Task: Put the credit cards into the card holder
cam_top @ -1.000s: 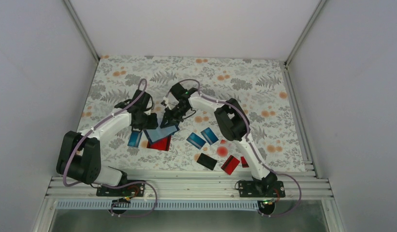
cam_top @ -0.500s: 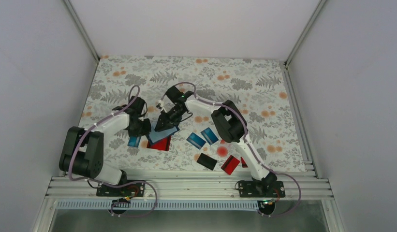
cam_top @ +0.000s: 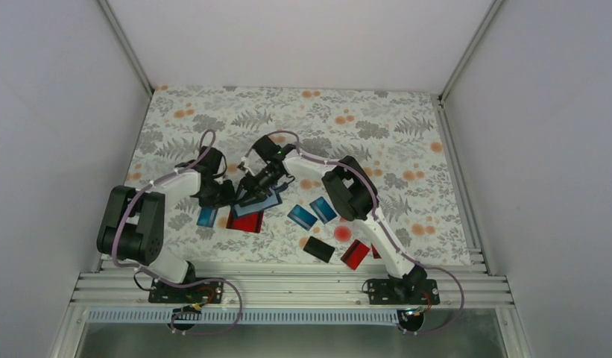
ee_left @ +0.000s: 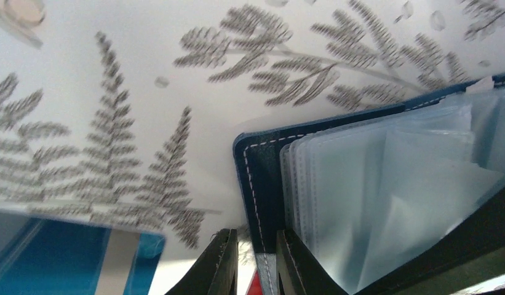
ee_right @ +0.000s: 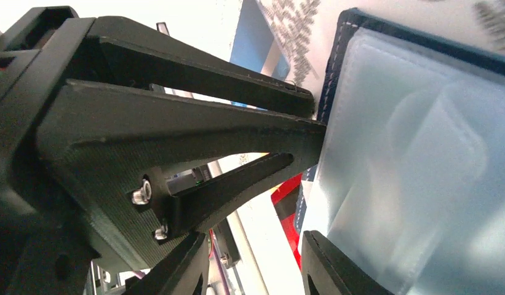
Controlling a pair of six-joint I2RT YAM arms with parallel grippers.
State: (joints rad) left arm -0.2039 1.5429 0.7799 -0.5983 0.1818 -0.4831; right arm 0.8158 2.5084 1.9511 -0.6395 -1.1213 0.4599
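Left wrist view shows the left gripper [ee_left: 257, 267] with its jaws drawn in on the stitched navy edge of the card holder [ee_left: 253, 184]. The holder lies open on the floral tabletop [ee_left: 145, 92] with its clear sleeves [ee_left: 385, 178] fanned. A teal-blue card [ee_left: 65, 261] lies just left of it. The right gripper [ee_right: 254, 270] has its jaws spread, one fingertip [ee_right: 336, 273] over the sleeves and a red card [ee_right: 285, 195] showing in the gap. From above, the holder sits left of centre, while a blue card [cam_top: 302, 217], a black card [cam_top: 318, 249] and a second red card [cam_top: 355, 253] lie to its right, nearer.
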